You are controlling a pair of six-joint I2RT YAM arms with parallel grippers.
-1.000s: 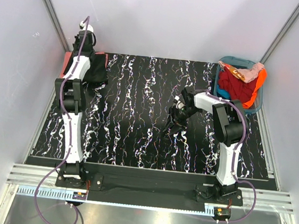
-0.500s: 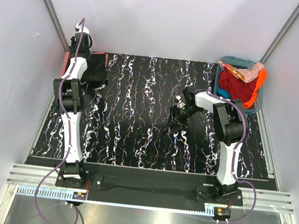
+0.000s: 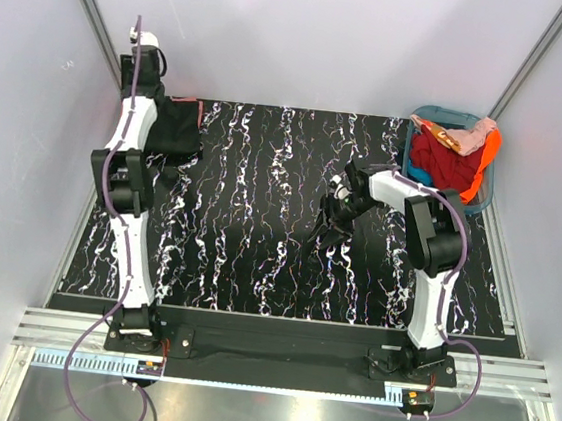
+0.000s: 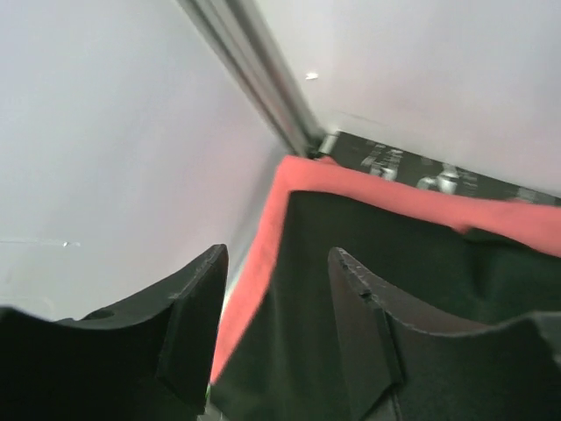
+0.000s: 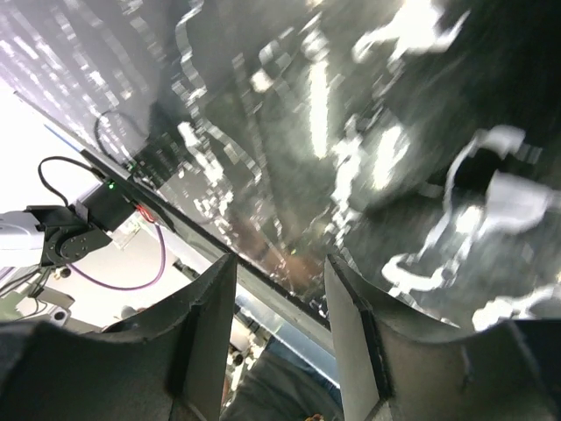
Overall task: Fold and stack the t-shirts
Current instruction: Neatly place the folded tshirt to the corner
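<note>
A folded black t-shirt (image 3: pixel 179 129) lies in the far left corner of the table, on top of a coral-pink t-shirt (image 3: pixel 200 111) of which only a thin edge shows. In the left wrist view the black t-shirt (image 4: pixel 394 289) covers the coral-pink one (image 4: pixel 351 180) except for a border. My left gripper (image 3: pixel 152 76) hangs open just above that stack's far left corner, its jaws (image 4: pixel 279 254) apart with nothing between them. My right gripper (image 3: pixel 328 221) hovers open over the bare tabletop right of centre, jaws (image 5: pixel 280 260) empty.
A teal basket (image 3: pixel 418 119) with red, orange and pink clothes stands at the far right corner. White walls and a metal corner post (image 4: pixel 254 70) close in right behind the stack. The table has a black marbled top (image 3: pixel 260 218).
My left gripper has opened and risen back toward the far left corner, away from the black t-shirt. The right arm has hardly moved.
</note>
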